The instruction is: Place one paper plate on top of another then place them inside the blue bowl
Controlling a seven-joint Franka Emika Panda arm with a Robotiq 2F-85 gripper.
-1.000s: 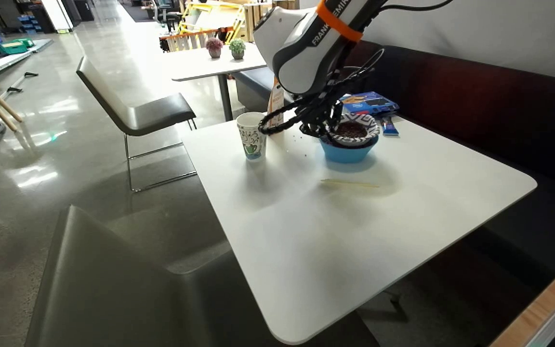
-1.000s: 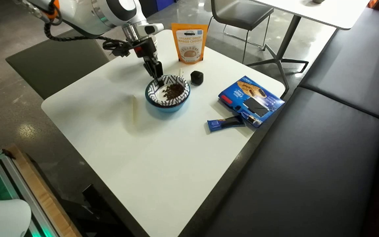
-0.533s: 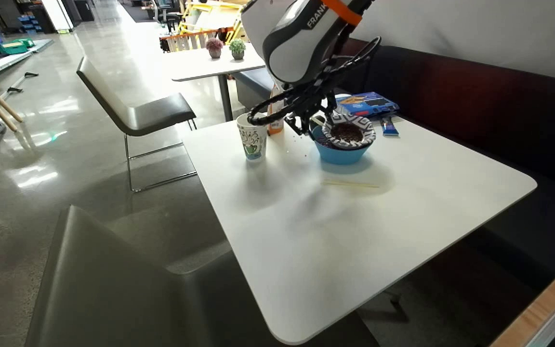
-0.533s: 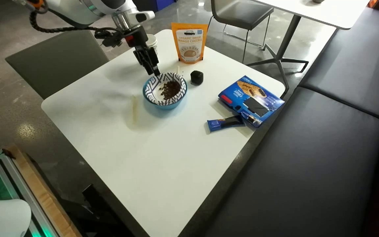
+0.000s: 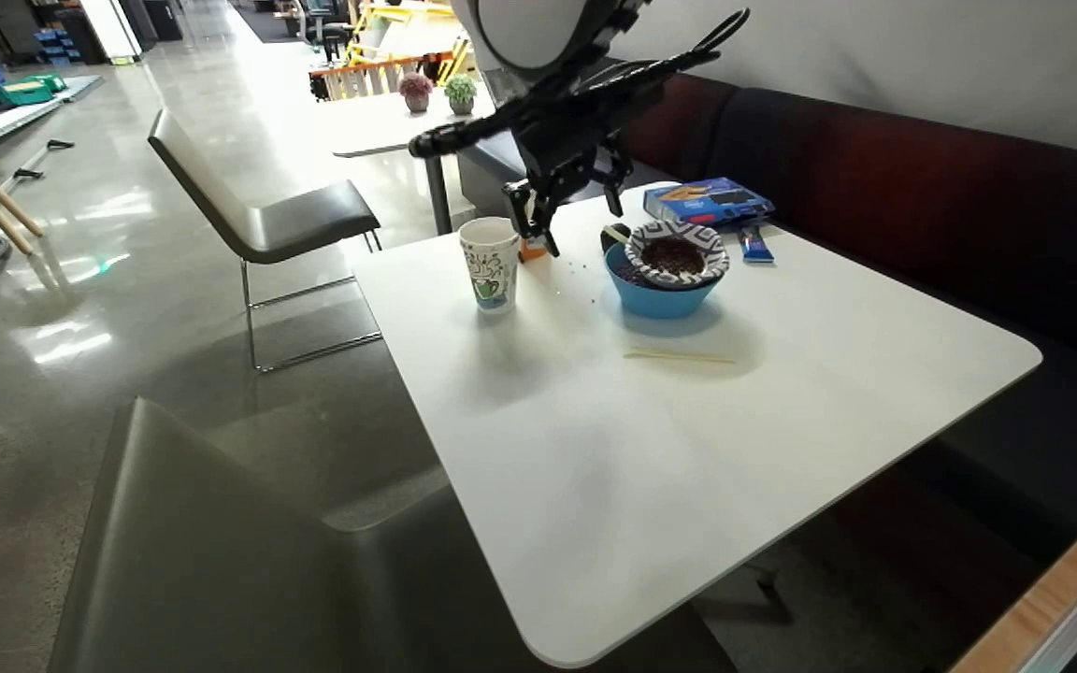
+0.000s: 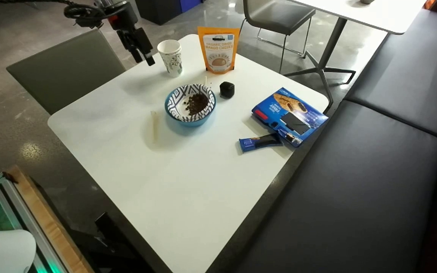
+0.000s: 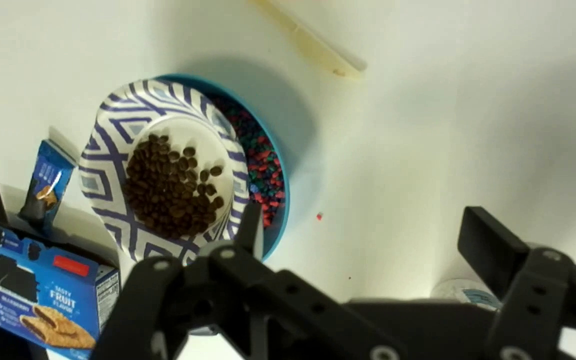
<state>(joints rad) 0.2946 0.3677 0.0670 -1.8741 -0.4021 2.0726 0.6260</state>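
A white paper plate [image 7: 110, 155] with a dark zigzag pattern, deep like a bowl, holds brown coffee beans. It sits tilted inside the blue bowl [image 7: 286, 200], over red, green and dark bits that show along one side. Both exterior views show the paper plate [image 6: 176, 104] in the blue bowl [image 5: 660, 301]. Whether another paper plate lies beneath it, I cannot tell. My gripper [image 7: 363, 222] stands wide open with nothing between its fingers. In both exterior views the gripper [image 6: 145, 61] hangs above the table, apart from the bowl.
A patterned paper cup [image 6: 171, 57] stands close to the gripper, by an orange pouch [image 6: 218, 49]. A black lump [image 6: 227, 90], a blue box [image 6: 290, 117] and a blue wrapped bar [image 6: 260, 142] lie beyond the bowl. A pale plastic knife [image 7: 313, 47] lies near it.
The gripper has let go at the paper plate's rim, opened wide, and moved up and away from the bowl. The bowl and plate shifted slightly during the first half second, then stayed put.
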